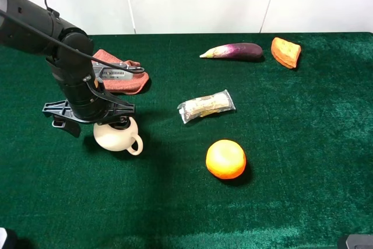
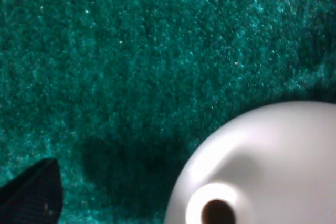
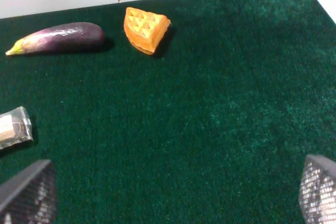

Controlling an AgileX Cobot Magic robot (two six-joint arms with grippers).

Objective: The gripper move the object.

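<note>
Left gripper [image 1: 111, 122] sits directly over pitcher [image 1: 116, 137] — pitcher just beneath claw, upright, offset toward hidden finger. Jaws look spread, not clamped: visible finger [image 2: 31, 195] clear of white body, bare cloth [image 2: 131, 77] between. Loop handle [image 1: 136, 146] juts sideways from claw. Right gripper [image 3: 178, 187] spread, empty, well apart — left arm far nearer.

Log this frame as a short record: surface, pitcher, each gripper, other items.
surface: green cloth table
pitcher: cream pitcher, upright, handle toward the orange
left gripper: left gripper directly over the pitcher; grip unclear
right gripper: right gripper open, holding nothing
other items: eggplant, waffle piece, wrapped snack, red cloth
</note>
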